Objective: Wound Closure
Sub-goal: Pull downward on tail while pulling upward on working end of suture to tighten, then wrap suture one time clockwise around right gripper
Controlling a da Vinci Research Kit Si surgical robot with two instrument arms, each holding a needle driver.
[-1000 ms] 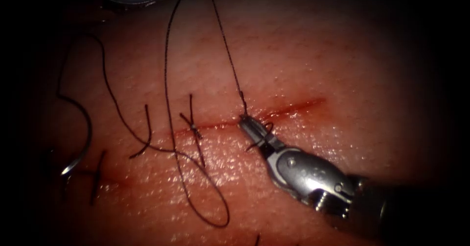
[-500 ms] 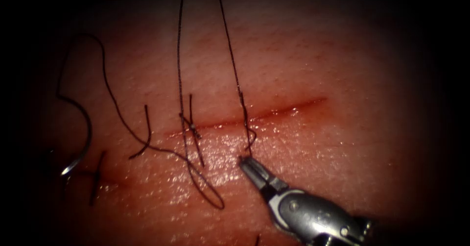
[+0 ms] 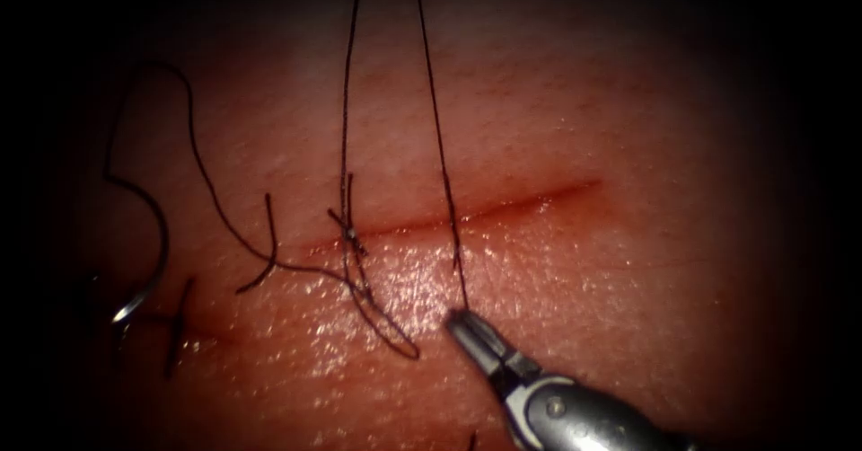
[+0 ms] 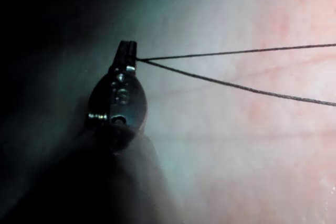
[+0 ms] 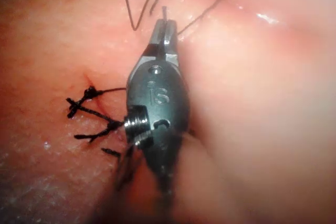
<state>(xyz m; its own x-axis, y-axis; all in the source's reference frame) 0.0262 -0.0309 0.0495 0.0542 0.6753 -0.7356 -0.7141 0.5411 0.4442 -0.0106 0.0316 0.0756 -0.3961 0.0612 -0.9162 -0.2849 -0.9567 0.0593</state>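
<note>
A knot is being tightened: the left gripper (image 4: pixel 127 51) and the right gripper (image 3: pixel 465 324), both closed on the thread (image 3: pixel 440 145), have pulled apart across the cut (image 3: pixel 503 205). The needle (image 3: pixel 148 262) lies free on the tissue (image 3: pixel 628 128) at far left — in my judgement, the next move needs equal tension.

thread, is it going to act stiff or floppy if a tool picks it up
Likely floppy: slack thread lies in loose curls on the tissue. It probably straightens only under pull, as the strands run straight between the left tool and the right tool. Seems light, since it barely dents the tissue.
</note>
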